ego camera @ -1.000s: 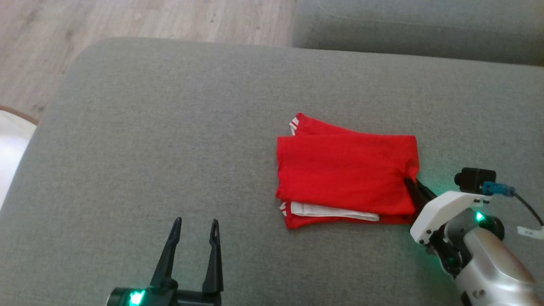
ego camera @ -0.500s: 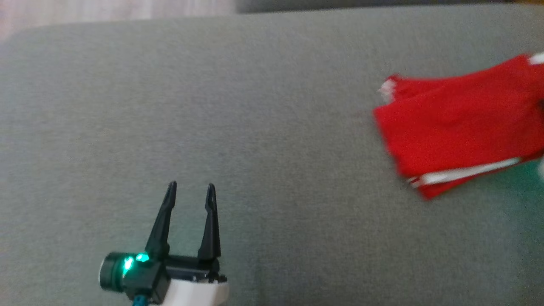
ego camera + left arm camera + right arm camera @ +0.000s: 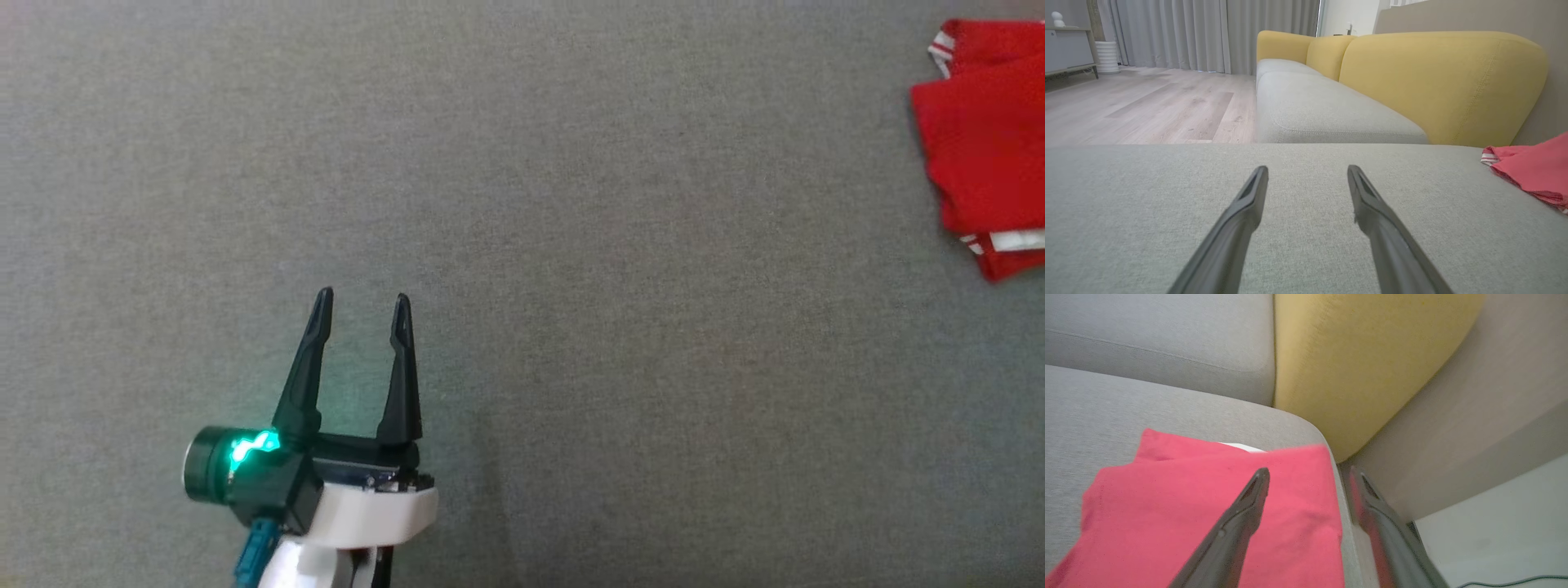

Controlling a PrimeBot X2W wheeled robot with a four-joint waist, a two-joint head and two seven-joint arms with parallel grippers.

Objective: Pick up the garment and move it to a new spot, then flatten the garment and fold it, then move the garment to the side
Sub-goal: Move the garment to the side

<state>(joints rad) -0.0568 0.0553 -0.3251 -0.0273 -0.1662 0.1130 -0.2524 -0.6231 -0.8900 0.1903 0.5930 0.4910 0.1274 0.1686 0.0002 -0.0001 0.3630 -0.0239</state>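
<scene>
Folded garment (image 3: 984,143) at 2 o'clock on sofa cushion (image 3: 522,204), likely final side spot; left jaws wide, empty; right jaws apart, empty.

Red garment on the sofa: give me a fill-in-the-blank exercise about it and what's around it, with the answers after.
The folded garment is ____ with white trim.
It lies on a ____ cushion.
The sofa backrest beyond the cushion is ____.
The left gripper stands ____, holding nothing.
Missing words: red; grey; yellow; open.
</scene>
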